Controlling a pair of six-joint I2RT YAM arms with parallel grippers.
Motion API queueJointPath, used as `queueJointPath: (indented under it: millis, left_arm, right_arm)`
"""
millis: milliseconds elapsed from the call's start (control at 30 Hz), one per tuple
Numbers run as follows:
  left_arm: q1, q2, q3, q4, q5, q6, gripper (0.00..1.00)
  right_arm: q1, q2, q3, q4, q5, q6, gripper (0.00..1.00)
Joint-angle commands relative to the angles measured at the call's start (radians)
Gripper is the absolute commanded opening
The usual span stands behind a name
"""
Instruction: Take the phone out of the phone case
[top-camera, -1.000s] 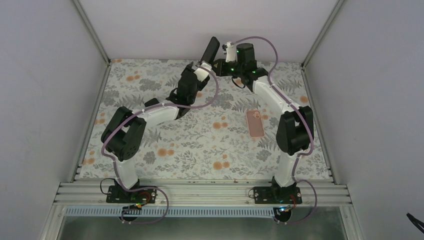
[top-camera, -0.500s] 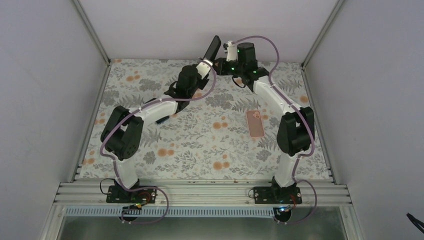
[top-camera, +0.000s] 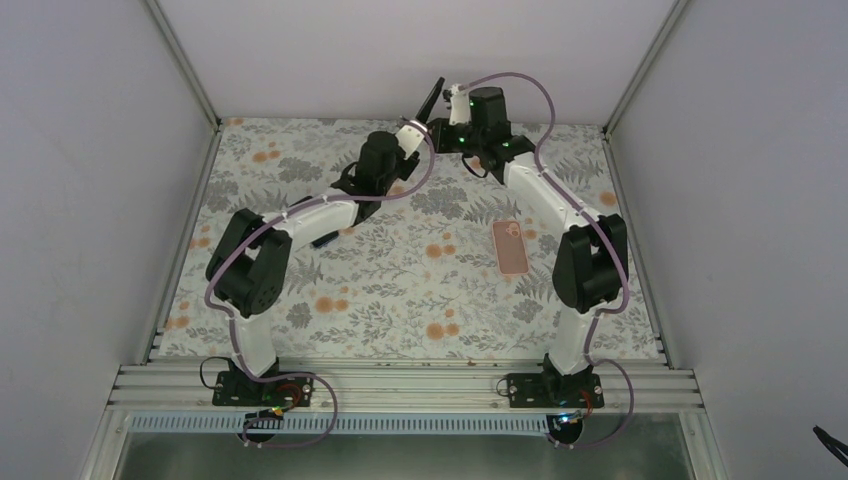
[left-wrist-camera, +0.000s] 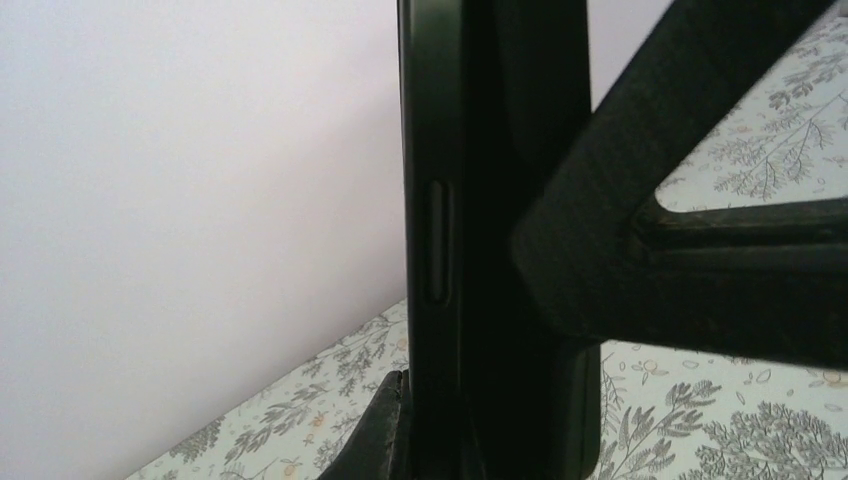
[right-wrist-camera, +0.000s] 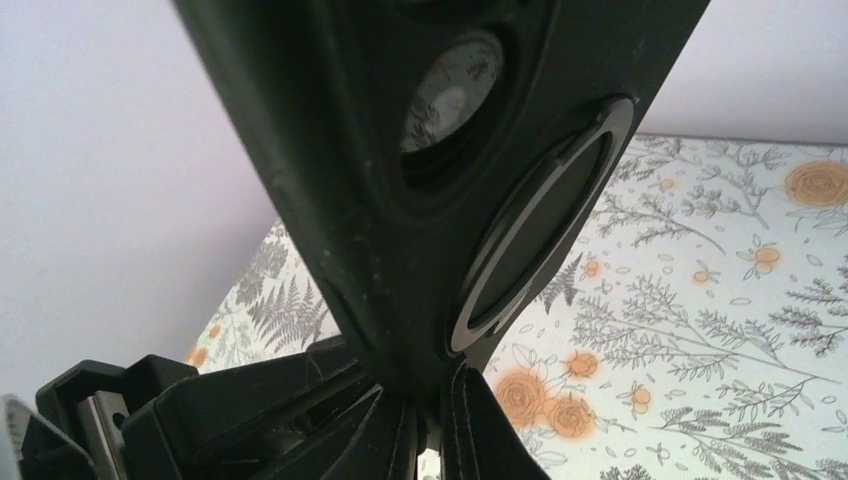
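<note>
A black phone case (top-camera: 432, 100) is held up in the air at the back of the table, edge-on to the top camera. My right gripper (top-camera: 441, 130) is shut on its lower edge; in the right wrist view the case (right-wrist-camera: 400, 150) rises from the closed right gripper (right-wrist-camera: 430, 430), showing its ring and camera cutout. My left gripper (top-camera: 424, 121) is shut on the same case; the left wrist view shows the case's side (left-wrist-camera: 440, 150) with a button, one finger (left-wrist-camera: 392, 432) pressed against it. A pink phone (top-camera: 512, 247) lies flat on the table, right of centre.
Both arms reach to the far edge, close to the white back wall (top-camera: 400, 50). The floral table cover (top-camera: 400, 290) lies between side walls and metal corner posts (top-camera: 180, 60). The pink phone lies just left of the right arm's elbow (top-camera: 590, 262).
My left gripper moved up and right to the case and closed on it. The case tilted more edge-on to the top camera. The right gripper kept its grip.
</note>
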Motion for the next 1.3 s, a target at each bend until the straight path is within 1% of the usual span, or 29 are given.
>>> queueJointPath:
  millis: [0, 133, 300, 500, 600, 867, 1267]
  left_arm:
    - [0.044, -0.047, -0.068, 0.045, -0.032, -0.003, 0.02]
    - [0.046, -0.091, -0.124, 0.076, -0.024, 0.013, 0.02]
    - [0.057, -0.137, -0.129, 0.047, 0.037, 0.018, 0.02]
    - [0.064, -0.179, -0.119, -0.053, 0.14, 0.011, 0.02]
    - [0.065, -0.19, -0.125, -0.075, 0.148, 0.021, 0.02]
    - [0.071, -0.208, -0.122, -0.092, 0.176, 0.056, 0.02]
    - [0.095, -0.237, -0.105, -0.19, 0.27, 0.103, 0.02]
  right_arm:
    - [0.032, -0.07, 0.033, -0.041, -0.186, -0.063, 0.03]
    - [-0.003, -0.085, 0.024, -0.05, -0.179, -0.071, 0.03]
    - [-0.036, -0.09, 0.025, -0.078, -0.145, -0.113, 0.03]
    - [-0.11, -0.049, 0.06, -0.118, -0.128, -0.156, 0.03]
    - [-0.127, -0.039, 0.061, -0.13, -0.123, -0.176, 0.03]
    - [-0.13, -0.04, 0.053, -0.168, -0.126, -0.225, 0.03]
    - [-0.138, -0.05, 0.07, -0.235, -0.068, -0.339, 0.03]
